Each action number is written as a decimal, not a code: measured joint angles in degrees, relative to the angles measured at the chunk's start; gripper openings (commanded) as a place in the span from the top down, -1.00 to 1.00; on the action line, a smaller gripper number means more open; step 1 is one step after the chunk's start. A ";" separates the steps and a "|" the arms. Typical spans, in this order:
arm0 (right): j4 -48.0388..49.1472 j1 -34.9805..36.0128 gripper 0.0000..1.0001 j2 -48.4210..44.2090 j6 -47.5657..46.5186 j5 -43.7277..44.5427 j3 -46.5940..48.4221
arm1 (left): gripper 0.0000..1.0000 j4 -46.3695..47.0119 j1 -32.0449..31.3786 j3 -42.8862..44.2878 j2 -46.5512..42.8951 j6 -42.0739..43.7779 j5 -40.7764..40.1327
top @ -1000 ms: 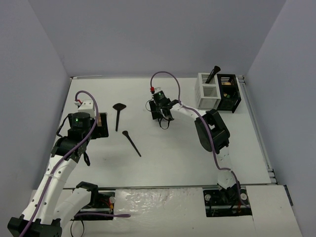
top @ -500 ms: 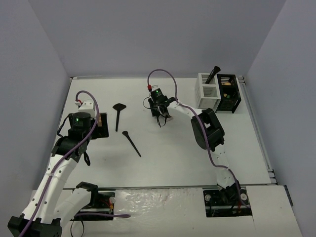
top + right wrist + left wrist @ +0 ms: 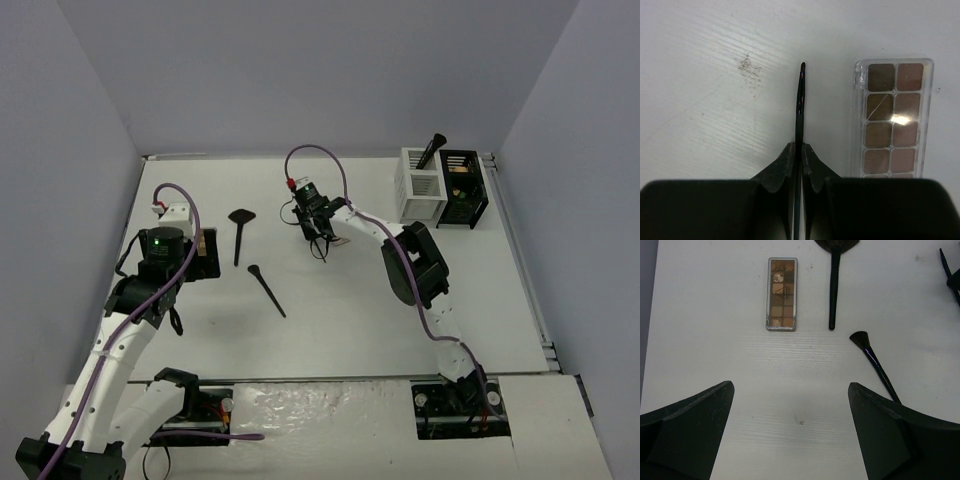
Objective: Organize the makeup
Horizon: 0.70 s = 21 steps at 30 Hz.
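My right gripper (image 3: 801, 152) is shut on a thin black brush (image 3: 799, 110), whose tip points away over the table. A clear palette of pink-brown pans (image 3: 892, 117) lies just right of it. From above, the right gripper (image 3: 318, 232) is mid-table, beside that palette (image 3: 341, 241). My left gripper (image 3: 790, 435) is open and empty above bare table. Ahead of it lie a brown palette (image 3: 782, 294), a black fan brush (image 3: 834, 285) and a smaller black brush (image 3: 875, 365). From above, the fan brush (image 3: 240, 232) and the smaller brush (image 3: 267, 289) lie right of the left gripper (image 3: 203, 256).
A white slatted organizer box (image 3: 420, 187) holding a black brush (image 3: 432, 150) stands at the back right, with a black slatted box (image 3: 463, 187) beside it. Grey walls close in the table on three sides.
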 measured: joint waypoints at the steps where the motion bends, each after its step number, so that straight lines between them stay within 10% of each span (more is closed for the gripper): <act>1: -0.20 0.12 1.00 -0.08 -0.25 -0.39 0.00 | -0.94 0.01 0.00 0.00 0.00 0.00 0.00; 13: 9.17 -2.77 1.00 -18.61 -4.49 -6.07 -11.92 | -0.94 0.00 0.00 0.00 0.00 0.00 -0.05; 21: 29.62 -19.14 1.00 -33.98 -6.13 -6.79 -18.72 | -0.94 0.01 0.00 0.00 0.04 0.00 -0.09</act>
